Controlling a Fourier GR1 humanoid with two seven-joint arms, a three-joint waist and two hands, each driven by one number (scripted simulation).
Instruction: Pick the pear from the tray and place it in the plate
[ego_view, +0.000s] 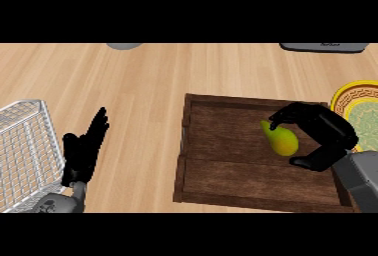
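Note:
A yellow-green pear lies in the dark wooden tray, toward its right side. My right hand arches over the pear from the right, with fingers curled down near the pear's top end and the thumb near its lower end; the fingertips look close to the fruit without clearly closing on it. A yellow-rimmed plate with a green patterned centre sits right of the tray, partly cut off by the view's edge. My left hand rests open at the lower left, fingers up.
A wire basket stands at the left edge beside my left hand. A grey object and a dark flat object show at the far edge of the wooden counter.

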